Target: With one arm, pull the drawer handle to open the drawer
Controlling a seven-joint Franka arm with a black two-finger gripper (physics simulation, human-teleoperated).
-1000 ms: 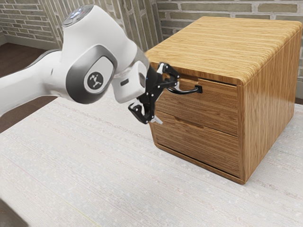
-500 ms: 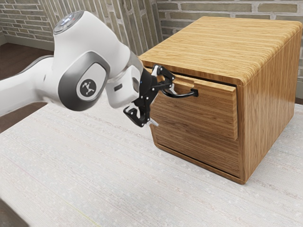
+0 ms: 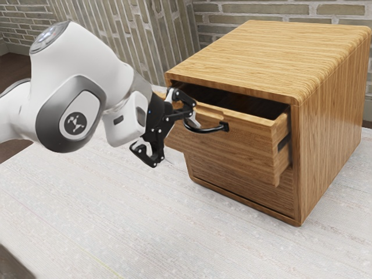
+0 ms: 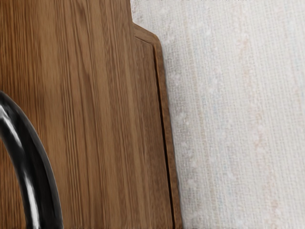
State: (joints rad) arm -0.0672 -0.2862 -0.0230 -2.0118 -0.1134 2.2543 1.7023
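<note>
A wooden cabinet (image 3: 279, 52) stands on the table with two drawers in its front. Its top drawer (image 3: 238, 142) is pulled partway out, with a dark gap showing above it. A black curved handle (image 3: 206, 128) sits on the drawer front. My gripper (image 3: 174, 136) is at the handle's end toward the exterior view's left, open, fingers spread wide. The upper finger hooks against that end while the lower finger hangs free below. In the wrist view the handle (image 4: 28, 167) arcs close under my hand across the drawer's wood (image 4: 86, 95).
The lower drawer (image 3: 244, 180) is shut. A pale textured tabletop (image 3: 145, 221) spreads in front of the cabinet. A brick wall (image 3: 244, 11) runs behind it.
The top drawer has slid out toward the exterior view's left, from shut to partly open. My hand moved the same way with the handle, fingers spread as before.
</note>
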